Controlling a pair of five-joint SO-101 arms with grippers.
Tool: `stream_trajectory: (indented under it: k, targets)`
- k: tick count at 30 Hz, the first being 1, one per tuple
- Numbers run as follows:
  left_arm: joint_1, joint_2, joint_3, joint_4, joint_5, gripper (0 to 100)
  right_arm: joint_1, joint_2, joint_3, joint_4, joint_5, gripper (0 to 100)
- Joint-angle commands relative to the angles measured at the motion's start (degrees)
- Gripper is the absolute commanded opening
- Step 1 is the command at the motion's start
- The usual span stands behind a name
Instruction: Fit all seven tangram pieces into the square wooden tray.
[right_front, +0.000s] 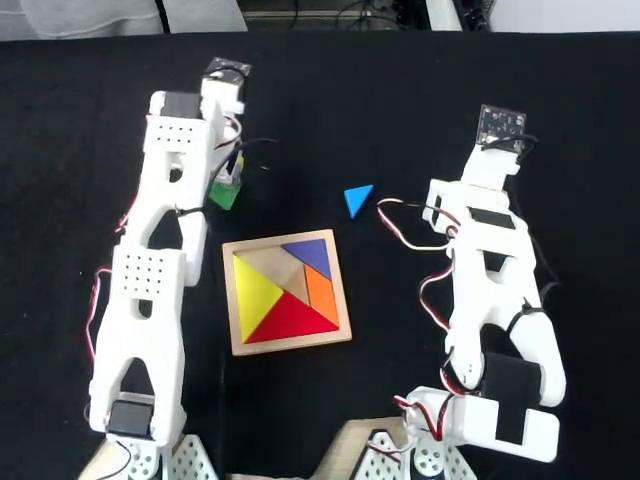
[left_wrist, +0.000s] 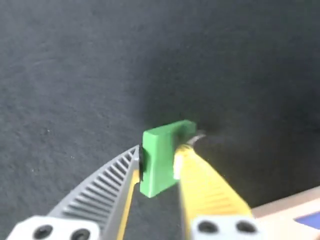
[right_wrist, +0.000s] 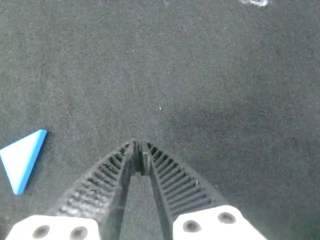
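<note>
- With left tool clamped on green piece, carry level to square wooden tray beside it; turn to match bare gap.
- Right tool pressed together, empty; blue triangle nearby.

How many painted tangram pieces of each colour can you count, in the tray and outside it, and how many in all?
Yellow piece: 1
Red piece: 1
Orange piece: 1
Purple piece: 1
Green piece: 1
Blue piece: 1
Total: 6
</note>
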Motion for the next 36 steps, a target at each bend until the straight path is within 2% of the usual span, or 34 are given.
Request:
stream_trajectory:
  k: [1, 17, 20, 24, 28, 36]
  targets:
    - [3.12, -0.53, -4.62, 3.52, -0.62, 9, -0.79, -0.22, -3.47, -0.79, -0.09, 1.1]
    - [3.12, 1.67, -5.85, 3.52, -0.62, 9, -0.70, -0.31, -3.38, -0.79, -0.09, 1.1]
    - [3.65, 1.76, -5.85, 3.60, -0.53, 3, -0.62, -0.31, -3.38, -0.79, -0.09, 1.1]
    - [3.82, -1.32, -4.79, 3.78, -0.18, 3, -0.53, -0.40, -3.38, -0.79, -0.09, 1.1]
    - [4.70, -8.44, 3.74, 3.87, 0.97, 3, -0.44, -0.40, -3.38, -0.79, -0.09, 1.1]
    - [13.76, -40.26, 38.81, 3.43, 1.05, 3, -0.35, -0.40, -3.38, -0.79, -0.09, 1.1]
